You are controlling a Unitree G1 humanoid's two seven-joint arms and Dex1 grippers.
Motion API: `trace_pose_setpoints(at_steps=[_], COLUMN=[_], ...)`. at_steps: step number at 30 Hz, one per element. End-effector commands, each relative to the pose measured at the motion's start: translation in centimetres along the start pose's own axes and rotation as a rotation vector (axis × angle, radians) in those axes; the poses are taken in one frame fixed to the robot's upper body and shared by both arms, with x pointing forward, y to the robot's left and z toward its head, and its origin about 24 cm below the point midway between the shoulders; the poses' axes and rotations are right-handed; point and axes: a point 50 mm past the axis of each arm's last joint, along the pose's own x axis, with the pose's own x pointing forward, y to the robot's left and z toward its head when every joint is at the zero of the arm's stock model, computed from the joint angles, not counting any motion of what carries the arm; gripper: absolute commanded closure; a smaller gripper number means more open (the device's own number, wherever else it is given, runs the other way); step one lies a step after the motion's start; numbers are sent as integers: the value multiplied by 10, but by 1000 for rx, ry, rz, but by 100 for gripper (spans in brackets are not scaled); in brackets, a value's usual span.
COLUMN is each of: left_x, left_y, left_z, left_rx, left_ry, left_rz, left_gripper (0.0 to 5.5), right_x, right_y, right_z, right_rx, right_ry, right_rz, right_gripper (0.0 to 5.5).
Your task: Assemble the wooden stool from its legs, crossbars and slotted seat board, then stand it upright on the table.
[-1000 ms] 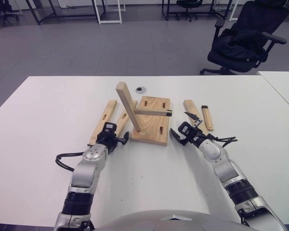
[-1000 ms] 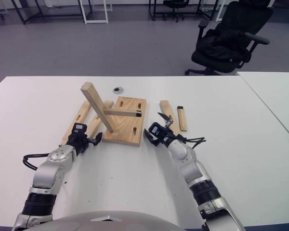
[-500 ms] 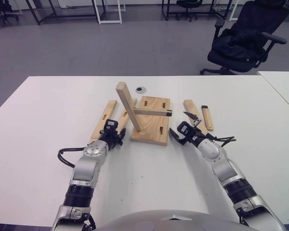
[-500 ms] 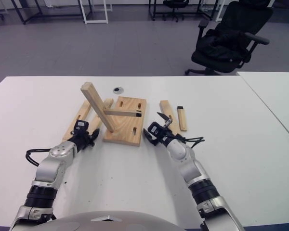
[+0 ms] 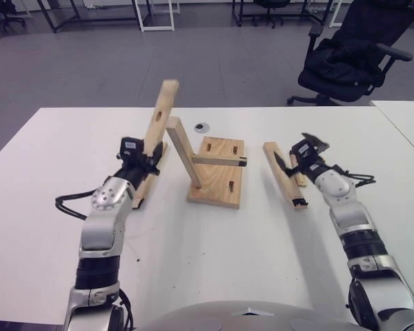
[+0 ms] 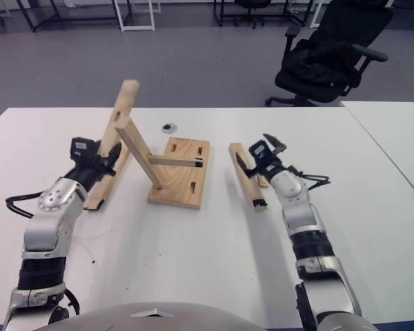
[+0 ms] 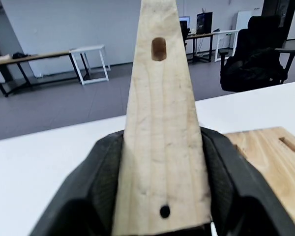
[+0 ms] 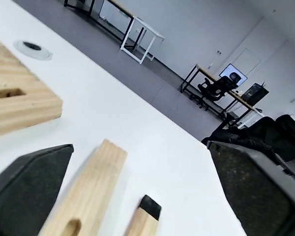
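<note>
Now left pincer lifted leg; right pincer shifted rightward.

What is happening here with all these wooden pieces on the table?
A robot is assembling a wooden stool. Its left gripper holds the lifted leg tilted up off the table. The seat board lies flat, with a standing leg and a crossbar on it. The right gripper is open, close to a loose leg lying right of the board.

The raised pale wooden leg with an oval slot has its lower end hidden within the black left gripper, and its top runs off the left wrist view. The short dark-tipped wooden crossbar is cut off at the right wrist view's edge and lies in plain view between the black right gripper's jaws.
</note>
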Motion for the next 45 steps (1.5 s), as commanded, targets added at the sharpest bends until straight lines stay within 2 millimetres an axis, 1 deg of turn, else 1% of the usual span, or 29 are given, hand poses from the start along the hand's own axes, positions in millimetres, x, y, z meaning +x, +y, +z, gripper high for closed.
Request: trace_pose_setpoints(at_steps=[1,2,4,6,7,8,9,10,12,14,17,18,25,31,33,35,38,39,40,42,43,45], left_x=[5,7,11,19,22,24,25,26,26,27,26,26,28,28,28,29,30,31,31,32,31,25], left_y=[19,19,14,0,-8,-16,-23,-29,-37,-40,-37,-36,-38,-37,-37,-36,-36,-36,-35,-26,-22,-13], left_z=[83,96,116,136,142,145,145,143,138,135,130,128,128,127,125,125,123,122,122,130,134,138], left_rx=[173,204,244,281,280,285,295,299,311,312,320,324,387,431,451,464,485,485,484,438,402,334], left_ry=[-276,-309,-359,-417,-442,-452,-455,-451,-443,-435,-418,-413,-404,-396,-389,-385,-373,-369,-366,-392,-410,-446], left_rz=[-92,-127,-190,-278,-325,-375,-414,-449,-487,-501,-495,-496,-519,-516,-517,-517,-512,-502,-495,-424,-389,-306], left_gripper=[342,342,342,342,342,342,342,342,342,342,342,342,342,342,342,342,342,306,287,252,235,197], right_x=[17,18,19,23,24,24,25,25,25,25,20,19,21,22,21,21,23,23,24,25,24,21], right_y=[-30,-30,-23,-7,2,11,18,22,23,14,-2,-3,6,13,13,13,9,7,4,-12,-18,-23], right_z=[99,123,160,201,219,233,242,249,255,256,255,253,249,241,241,241,236,232,228,206,194,172], right_rx=[450,534,646,773,833,890,935,985,1055,1148,1240,1248,1231,1208,1213,1220,1226,1232,1240,1226,1166,1140], right_ry=[-320,-389,-476,-550,-573,-587,-594,-600,-605,-618,-646,-640,-565,-506,-507,-509,-500,-501,-503,-501,-488,-463], right_rz=[138,219,360,527,609,682,732,775,807,804,797,799,807,787,778,766,698,661,622,448,359,243], right_gripper=[41,41,41,41,41,41,41,41,41,41,101,106,240,395,435,449,449,449,449,449,449,449])
